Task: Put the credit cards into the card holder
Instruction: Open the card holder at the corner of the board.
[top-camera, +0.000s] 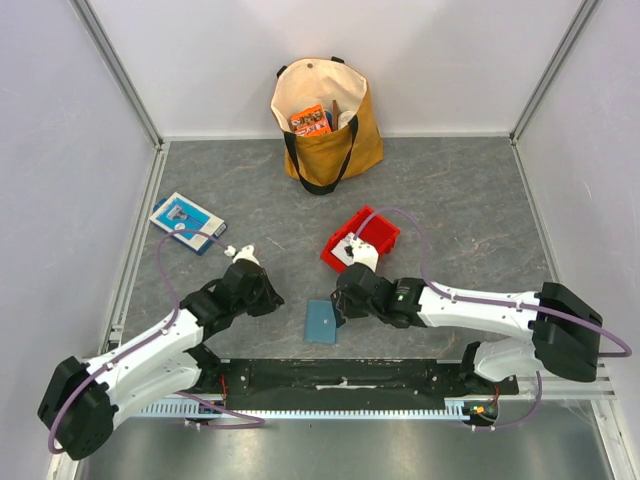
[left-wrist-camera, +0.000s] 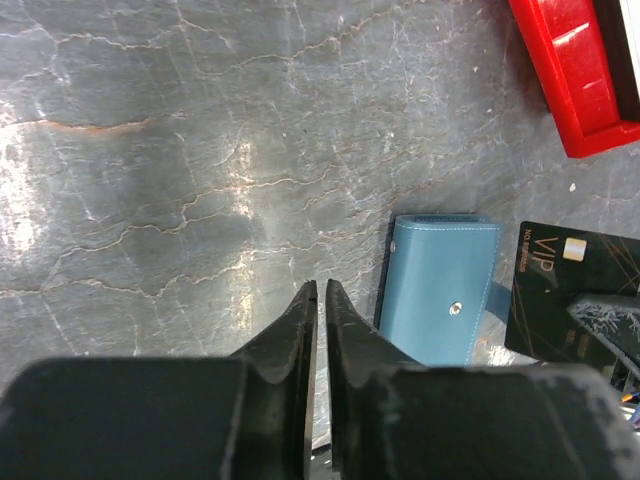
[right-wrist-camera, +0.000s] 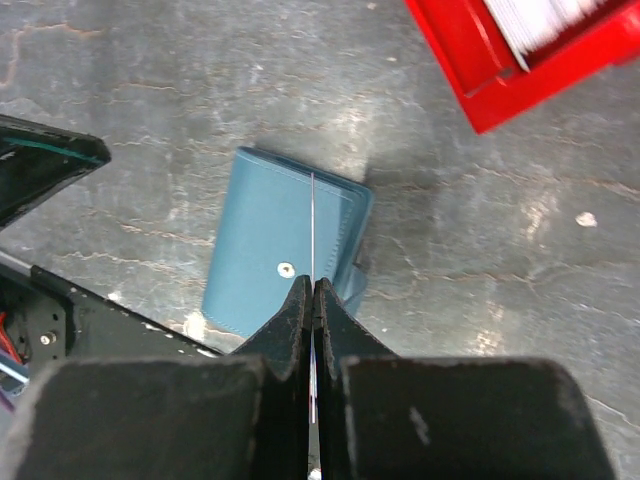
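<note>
Card holder (top-camera: 321, 321) lay folded flat on the grey surface (top-camera: 450, 200), snap stud up. It sat near the front edge, between my two arms and close to the red bin (top-camera: 385, 235). My right tool (right-wrist-camera: 313, 285) was clamped on a credit card (left-wrist-camera: 545, 300), a black one marked VIP. Through the right wrist camera I saw it edge-on as a thin pale line reaching out from the fingertips over the holder's top face, though I could not tell whether it touched the teal cover. My left tool (left-wrist-camera: 320, 290) hung over bare surface just to the left of the holder, its fingers drawn almost together with only a slim slit between them. I could not tell whether they were fully closed or had anything pinched there. Inside the red bin I made out something white, too cropped to name. Farther back stood a tan tote bag (top-camera: 365, 140), and a blue-and-white box (top-camera: 187, 222) lay off to the left, well apart from the holder.
</note>
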